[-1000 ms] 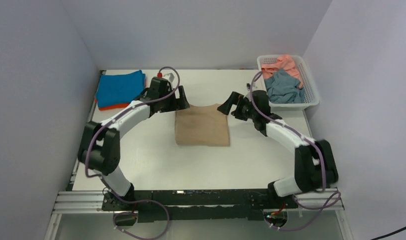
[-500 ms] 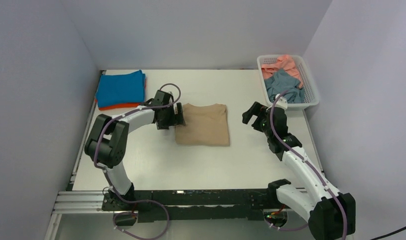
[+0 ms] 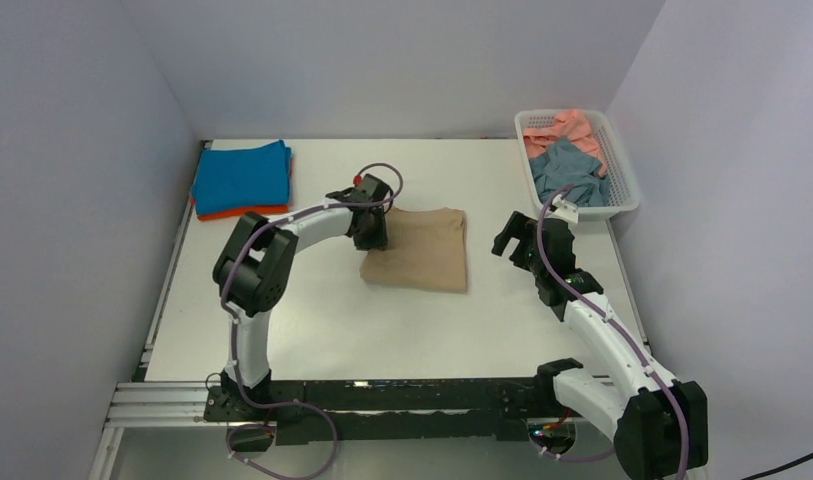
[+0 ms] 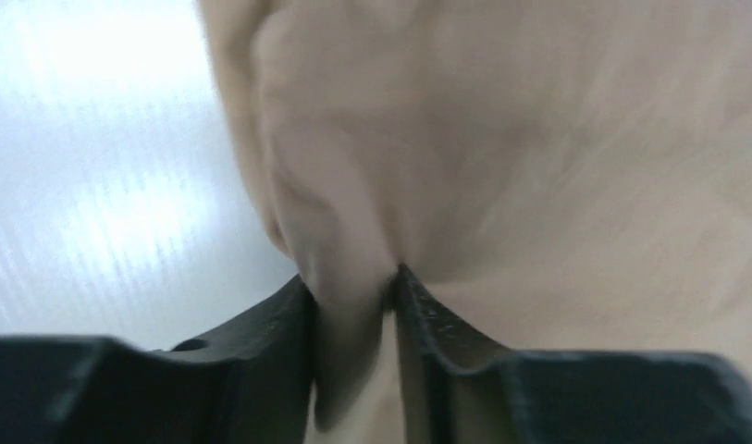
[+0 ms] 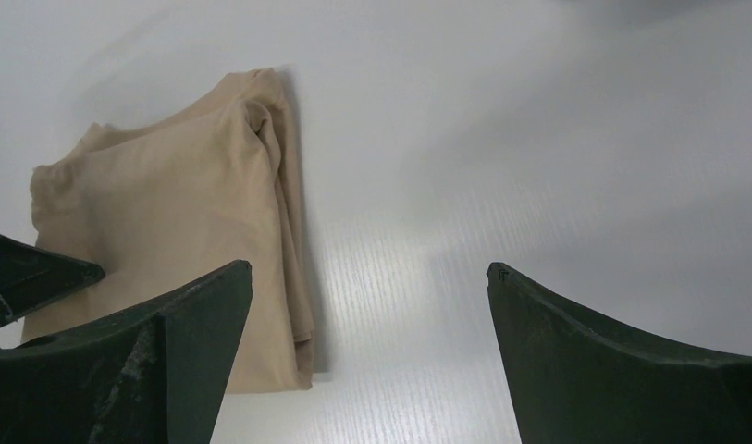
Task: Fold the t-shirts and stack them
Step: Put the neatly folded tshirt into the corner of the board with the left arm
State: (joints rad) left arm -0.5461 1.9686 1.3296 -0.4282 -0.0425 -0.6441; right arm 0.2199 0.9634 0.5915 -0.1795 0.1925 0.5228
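Shirt (image 3: 422, 250), tan, folded, lies on tabletop (image 3: 312, 320). Left pincer (image 4: 351, 282) pinches cloth at its left edge. Right pincer (image 5: 368, 268) spread, empty, beside shirt, not touching.

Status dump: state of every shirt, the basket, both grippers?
tan shirt: folded, left edge pinched
orange shirt: folded, bottom of stack
blue shirt: folded, on orange shirt
basket: holds two shirts
pink shirt: crumpled in basket
grey-blue shirt: crumpled in basket
left gripper: shut on tan shirt
right gripper: open, empty
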